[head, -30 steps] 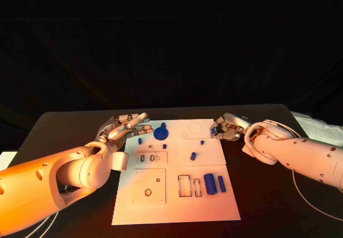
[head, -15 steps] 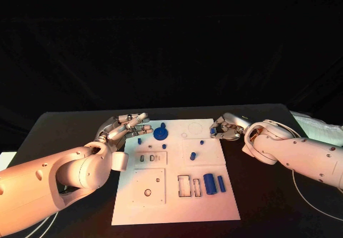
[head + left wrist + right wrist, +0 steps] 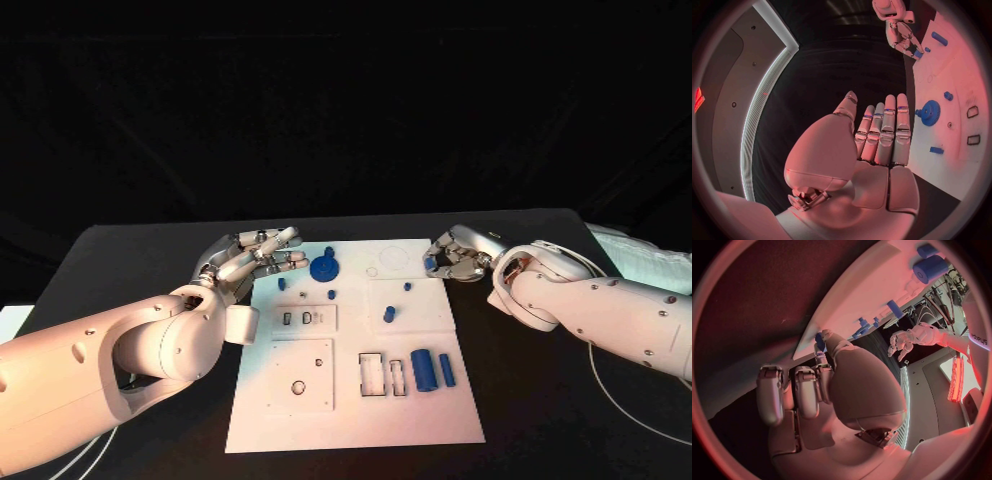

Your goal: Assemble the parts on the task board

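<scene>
Although the task board [image 3: 378, 400] is crowded with blue parts, they all look like small, light, stiff plastic that would skid on the smooth white plate, so each wants a fingertip pinch across its narrow sides, not a whole-hand grasp. The right hand [image 3: 459, 256], at the board's two o'clock edge, already pinches a small blue part [image 3: 430, 264] between thumb and fingers, the rest curled in. The left hand [image 3: 254, 258], at the ten o'clock edge, holds nothing; its fingers [image 3: 887, 131] lie straight and pressed side by side, the thumb standing apart. Just beside it toward twelve o'clock sits the blue gear [image 3: 325, 268], flat and best taken by its rim. The large cylinder [image 3: 424, 370] and the slim bar [image 3: 447, 370] lie near five o'clock, likely to roll, so grip them across the middle. The board's rectangular recesses [image 3: 372, 375] next to them look unfilled, as does the oval socket [image 3: 299, 388] at seven o'clock.
</scene>
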